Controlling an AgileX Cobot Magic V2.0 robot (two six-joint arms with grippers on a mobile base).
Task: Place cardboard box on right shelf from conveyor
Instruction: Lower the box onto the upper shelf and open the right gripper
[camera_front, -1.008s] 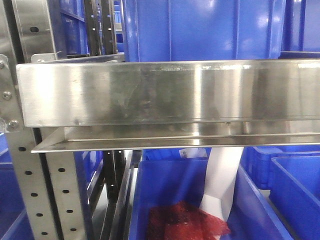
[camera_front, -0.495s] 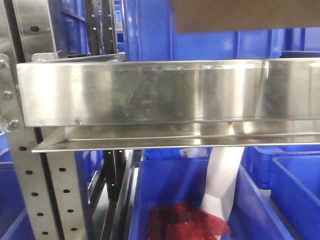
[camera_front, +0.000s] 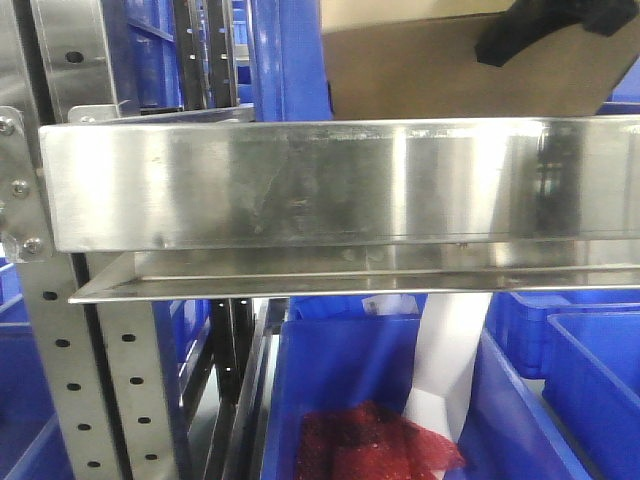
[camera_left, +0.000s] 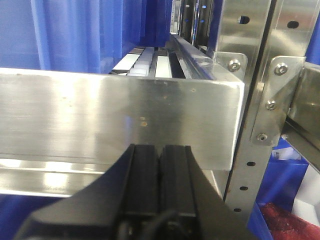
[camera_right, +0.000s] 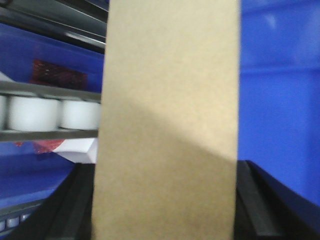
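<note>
Cardboard box (camera_front: 450, 75), smooth matte tan and slab-shaped, sits tilted above and behind the tall polished front lip of our right shelf (camera_front: 330, 185). Our right gripper (camera_right: 165, 200) clamps it, one dark finger (camera_right: 75, 205) against each flank. Our left gripper (camera_left: 160, 172) has its ribbed black pads pressed together, holding nothing, just before the brushed steel lip. White rollers (camera_right: 35, 112) line the shelf bed beside a perforated upright post (camera_front: 75, 390).
</note>
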